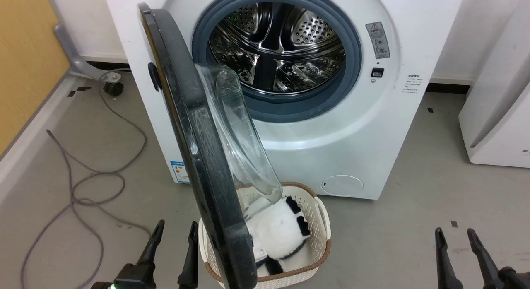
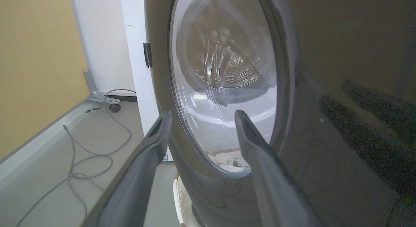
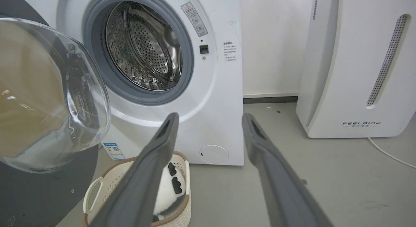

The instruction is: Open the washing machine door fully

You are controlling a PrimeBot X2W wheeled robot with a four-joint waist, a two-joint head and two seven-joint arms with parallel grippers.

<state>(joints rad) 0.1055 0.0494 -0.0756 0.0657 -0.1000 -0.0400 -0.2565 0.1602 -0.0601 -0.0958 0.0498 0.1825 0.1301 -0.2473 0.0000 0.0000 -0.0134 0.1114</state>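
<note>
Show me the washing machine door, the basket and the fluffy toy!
washing machine door (image 1: 192, 144): head view, on its black outer face.
basket (image 1: 321, 222): head view, on its white right wall.
fluffy toy (image 1: 276, 231): head view, on its white body.

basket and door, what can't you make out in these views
- Basket: left side hidden behind the door, head view.
- Plush toy: partly covered by the door, head view; whole shape unclear.
- Blue label: print too small, edge behind door, head view.
</note>
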